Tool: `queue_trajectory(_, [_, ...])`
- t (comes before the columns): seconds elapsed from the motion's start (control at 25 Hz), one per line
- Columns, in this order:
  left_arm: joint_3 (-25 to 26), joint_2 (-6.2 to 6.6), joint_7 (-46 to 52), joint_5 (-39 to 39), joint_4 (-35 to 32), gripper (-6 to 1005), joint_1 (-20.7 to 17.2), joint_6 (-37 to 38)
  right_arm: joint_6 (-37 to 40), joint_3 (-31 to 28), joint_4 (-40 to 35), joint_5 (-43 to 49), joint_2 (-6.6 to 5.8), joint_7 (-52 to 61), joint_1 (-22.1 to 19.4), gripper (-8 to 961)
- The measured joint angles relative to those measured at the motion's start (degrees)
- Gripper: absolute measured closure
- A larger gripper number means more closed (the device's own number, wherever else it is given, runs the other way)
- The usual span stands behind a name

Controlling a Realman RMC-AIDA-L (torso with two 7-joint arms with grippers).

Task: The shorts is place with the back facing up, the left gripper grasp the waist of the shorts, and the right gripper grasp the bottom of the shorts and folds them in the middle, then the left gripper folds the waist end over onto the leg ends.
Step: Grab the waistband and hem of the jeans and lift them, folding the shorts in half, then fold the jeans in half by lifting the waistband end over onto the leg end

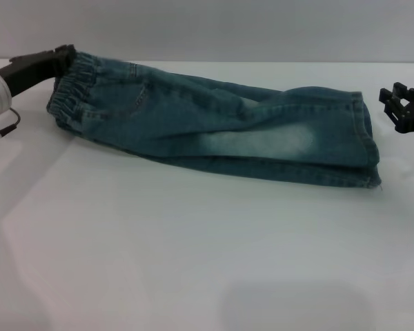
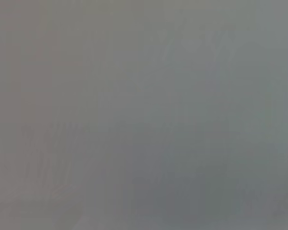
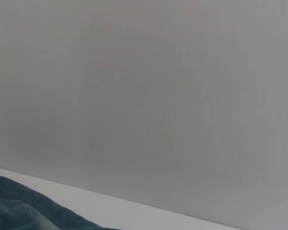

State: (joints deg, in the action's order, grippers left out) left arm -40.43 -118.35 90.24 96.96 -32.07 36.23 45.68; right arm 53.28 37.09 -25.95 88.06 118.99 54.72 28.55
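Note:
The shorts [image 1: 214,131] lie on the white table [image 1: 193,262], folded lengthwise into one long blue-green denim strip with a pale bleached patch in the middle. The gathered waist [image 1: 72,93] is at the left end, and the stacked leg hems, the bottom of the shorts [image 1: 369,141], are at the right end. My left gripper [image 1: 63,56] reaches in from the left and touches the far corner of the waist. Just right of the hems, my right gripper [image 1: 395,107] hangs open and apart from the cloth. A corner of denim [image 3: 24,213] shows in the right wrist view.
The table's far edge [image 1: 262,62] meets a plain grey wall. The left wrist view shows only flat grey.

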Motion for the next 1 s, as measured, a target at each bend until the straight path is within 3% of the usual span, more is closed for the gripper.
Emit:
queue_trajectory(0.24, [-0.48,-0.05,-3.65,-1.58,0.08,951,0.83,0.5,0.05,0.03,0.62,0.0,0.01,-0.02,0.06,707])
queue_trajectory(0.6, [-1.26,0.13,-6.84,-3.88,0.39,631,0.41,-0.13,0.91,-0.04,0.72,-0.67,0.1,-0.05,-0.12,560])
queue_trajectory(0.76, [-1.31,0.48,-7.05,-3.95,0.24,452,-1.97,0.46,1.86,0.14,0.73,-2.07,0.1,-0.05,-0.5,568])
queue_trajectory(1.0, [-1.33,0.73,-8.4,-3.61,-0.22,351,-7.3,5.89,2.62,0.26,0.73,-2.92,0.1,-0.06,-0.89,567])
